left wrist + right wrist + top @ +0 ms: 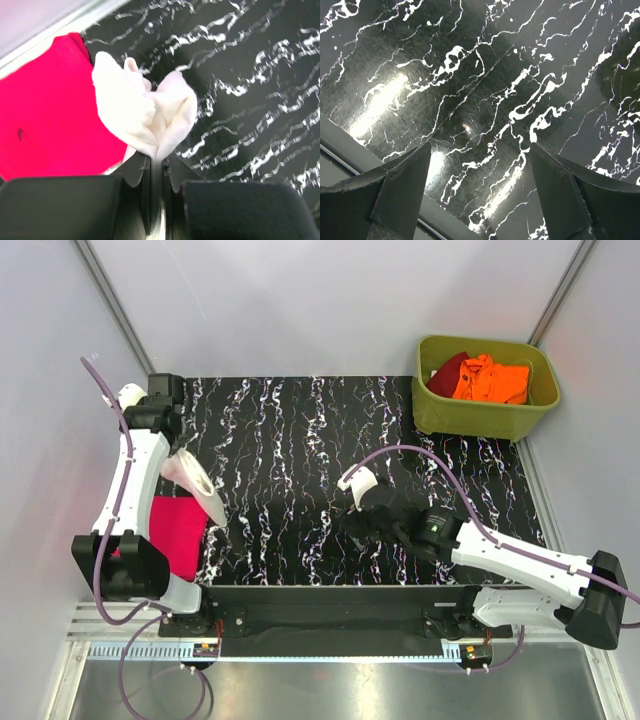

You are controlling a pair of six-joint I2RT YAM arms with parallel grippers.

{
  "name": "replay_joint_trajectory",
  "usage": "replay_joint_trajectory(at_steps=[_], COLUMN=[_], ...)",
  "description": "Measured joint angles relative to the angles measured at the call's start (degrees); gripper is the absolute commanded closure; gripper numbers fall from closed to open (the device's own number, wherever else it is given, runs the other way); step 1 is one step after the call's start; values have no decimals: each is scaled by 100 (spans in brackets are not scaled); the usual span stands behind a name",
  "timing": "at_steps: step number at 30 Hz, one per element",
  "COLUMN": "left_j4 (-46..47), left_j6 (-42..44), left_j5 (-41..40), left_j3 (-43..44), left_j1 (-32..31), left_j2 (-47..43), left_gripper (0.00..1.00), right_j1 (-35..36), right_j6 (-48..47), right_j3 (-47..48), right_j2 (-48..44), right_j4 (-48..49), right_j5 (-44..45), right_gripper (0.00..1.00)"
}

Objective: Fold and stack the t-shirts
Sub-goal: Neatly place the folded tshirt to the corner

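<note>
White t-shirt (145, 110) bunched in left gripper (156, 164), drooping diagonally toward near-right

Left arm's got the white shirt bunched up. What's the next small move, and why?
Probably swing the left gripper toward the table centre and lower the white t-shirt there. It hangs crumpled from the shut fingers beside the pink t-shirt, and the open, empty right gripper hovers near there to help spread it.
</note>
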Motion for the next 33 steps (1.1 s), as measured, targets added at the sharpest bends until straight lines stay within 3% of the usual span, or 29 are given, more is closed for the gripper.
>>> replay_joint_trajectory(at_steps=[11,18,24,33], left_j4=[72,168,190,306], left_j6=[229,245,247,382], left_j5=[-42,-50,-87,-61], left_j3=[855,1231,1180,426], left_j1=[299,566,822,1228], left_j2=[1016,1113,1110,992], left_gripper=[100,100,100,100], right_j1=[0,0,0,0], right_j6=[11,28,28,57], right_j3=[0,2,2,2], right_j2=[-63,-61,-61,-61], right_j4=[-92,-208,-212,-212], right_j5=[2,2,2,0], right_gripper=[13,13,13,13])
